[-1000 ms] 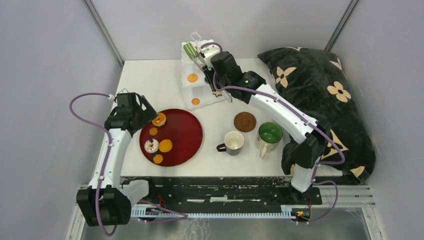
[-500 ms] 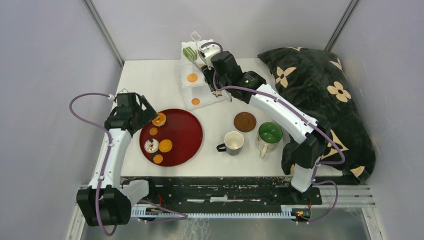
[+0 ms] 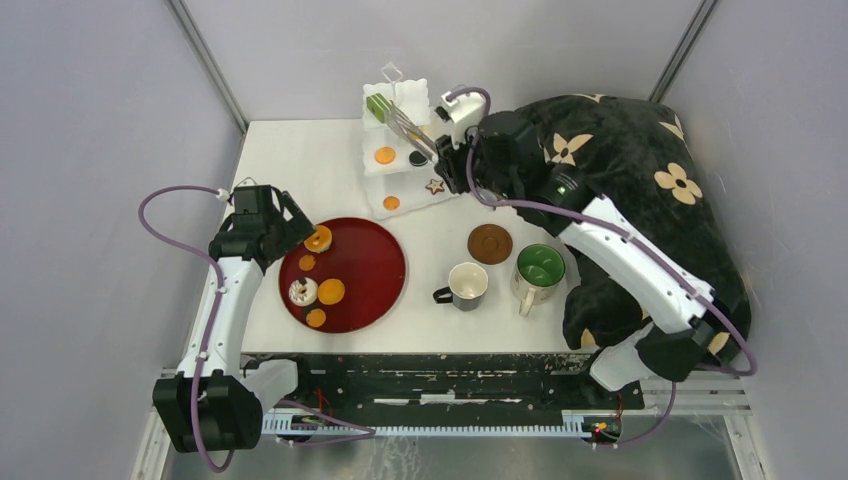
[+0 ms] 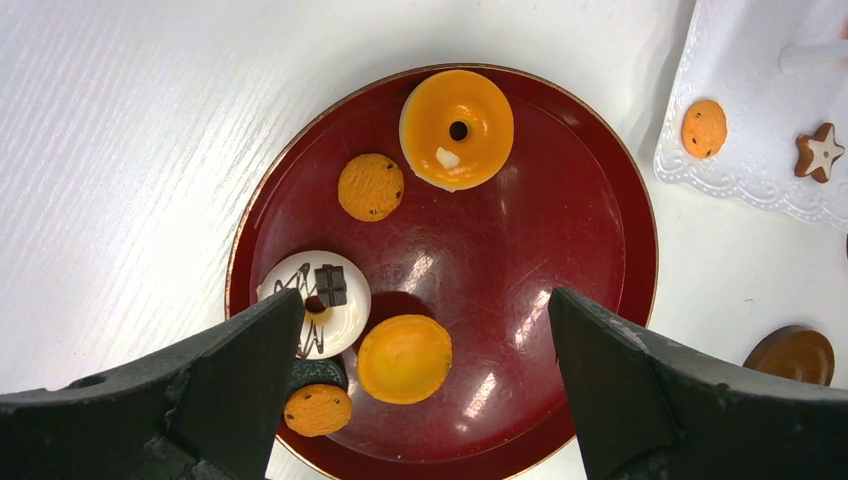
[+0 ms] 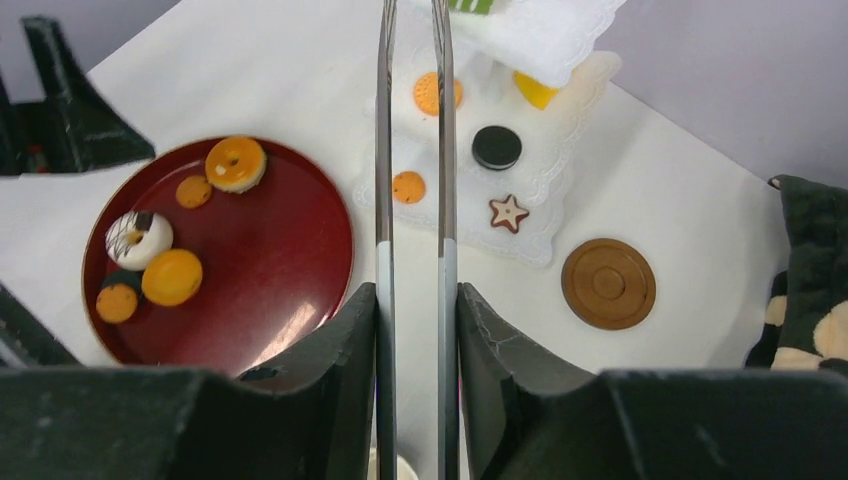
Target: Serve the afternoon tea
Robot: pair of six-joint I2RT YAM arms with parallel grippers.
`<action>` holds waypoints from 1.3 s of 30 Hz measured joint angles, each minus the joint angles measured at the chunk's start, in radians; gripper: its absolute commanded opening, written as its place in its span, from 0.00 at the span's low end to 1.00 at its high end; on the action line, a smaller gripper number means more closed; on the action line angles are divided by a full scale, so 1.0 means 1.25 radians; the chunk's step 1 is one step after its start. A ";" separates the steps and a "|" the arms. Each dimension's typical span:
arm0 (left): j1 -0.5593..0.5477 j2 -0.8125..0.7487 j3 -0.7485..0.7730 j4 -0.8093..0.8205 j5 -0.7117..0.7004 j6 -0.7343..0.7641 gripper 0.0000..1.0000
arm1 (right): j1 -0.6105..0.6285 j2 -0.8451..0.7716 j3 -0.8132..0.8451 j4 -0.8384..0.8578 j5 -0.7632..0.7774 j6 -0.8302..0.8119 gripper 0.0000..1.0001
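The white three-tier stand (image 3: 410, 196) stands at the table's back. On it lie a green striped cake (image 3: 379, 105), an orange disc (image 3: 385, 155), a black cookie (image 3: 417, 158) and a star cookie (image 3: 434, 186). My right gripper (image 3: 452, 150) is shut on metal tongs (image 5: 385, 150), whose empty tips reach the top tier. Over the tray's left side my left gripper (image 4: 425, 300) hangs open and empty. Below it lie an orange donut (image 4: 457, 128), a white donut (image 4: 315, 300) and an orange disc (image 4: 404, 358). A white mug (image 3: 467, 284), a green mug (image 3: 539, 268) and a brown coaster (image 3: 490, 243) sit at the centre right.
The dark red tray (image 3: 375, 270) lies at the front left, with small orange cookies (image 4: 370, 186) on it. A black flowered pillow (image 3: 640, 170) fills the table's right side, under my right arm. Grey walls close in on both sides.
My right arm has pulled back to the right, away from the stand, with the tongs. The black cookie on the stand now shows. The left arm has not moved.
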 measured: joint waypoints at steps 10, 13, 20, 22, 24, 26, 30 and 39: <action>0.000 0.014 0.058 -0.014 -0.035 0.000 0.99 | 0.179 -0.178 -0.319 0.029 -0.110 -0.016 0.21; 0.000 0.013 0.063 -0.015 -0.037 0.000 0.99 | 0.206 -0.171 -0.404 0.070 -0.110 0.023 0.23; 0.000 -0.011 0.065 -0.026 -0.022 0.000 0.99 | 0.208 -0.032 -0.434 0.124 -0.094 0.080 0.33; 0.000 -0.022 0.065 -0.027 -0.017 0.000 0.99 | 0.208 0.006 -0.429 0.130 -0.086 0.089 0.35; 0.000 -0.034 0.065 -0.030 -0.015 0.000 0.99 | 0.208 0.038 -0.424 0.136 -0.080 0.097 0.37; 0.000 -0.041 0.065 -0.033 -0.015 0.000 0.99 | 0.208 0.063 -0.414 0.139 -0.075 0.108 0.39; 0.000 -0.043 0.065 -0.036 -0.015 0.000 0.99 | 0.208 0.085 -0.410 0.156 -0.071 0.132 0.42; 0.000 -0.044 0.064 -0.037 0.004 0.000 0.99 | 0.208 0.126 -0.397 0.207 -0.056 0.160 0.46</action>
